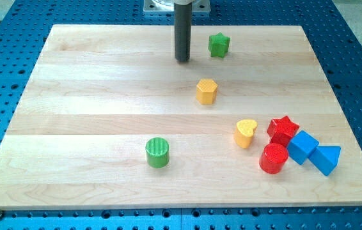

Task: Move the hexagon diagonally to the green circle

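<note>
The yellow hexagon block (206, 91) sits a little above the board's middle. The green circle block (157, 152) stands lower and to the left of it, well apart. My tip (182, 60) rests on the board near the view's top, above and to the left of the hexagon, with a gap between them. The rod rises straight up out of the view's top.
A green star (219, 45) lies right of my tip. At the lower right sits a cluster: yellow heart (245, 133), red star (283, 130), red cylinder (274, 158), blue cube (302, 147), blue triangle (326, 158). The wooden board (72, 96) lies on a blue perforated table.
</note>
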Tool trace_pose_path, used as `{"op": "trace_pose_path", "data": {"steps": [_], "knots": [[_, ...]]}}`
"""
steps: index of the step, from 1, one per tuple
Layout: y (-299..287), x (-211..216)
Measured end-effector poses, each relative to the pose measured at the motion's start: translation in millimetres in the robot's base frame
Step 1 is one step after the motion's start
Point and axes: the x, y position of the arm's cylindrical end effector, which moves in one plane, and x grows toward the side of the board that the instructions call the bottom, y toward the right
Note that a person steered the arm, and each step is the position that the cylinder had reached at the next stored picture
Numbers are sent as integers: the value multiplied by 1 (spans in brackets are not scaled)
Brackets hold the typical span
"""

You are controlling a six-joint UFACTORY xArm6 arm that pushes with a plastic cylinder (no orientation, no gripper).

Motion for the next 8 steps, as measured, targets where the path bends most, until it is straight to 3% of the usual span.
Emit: {"op": "trace_pose_path", "data": {"steps": [1,2,3,4,5,6,7,8], "knots": [[86,-2],[86,6],[12,2],[53,-27],[125,-24],[91,41],[89,151],[18,161]]}}
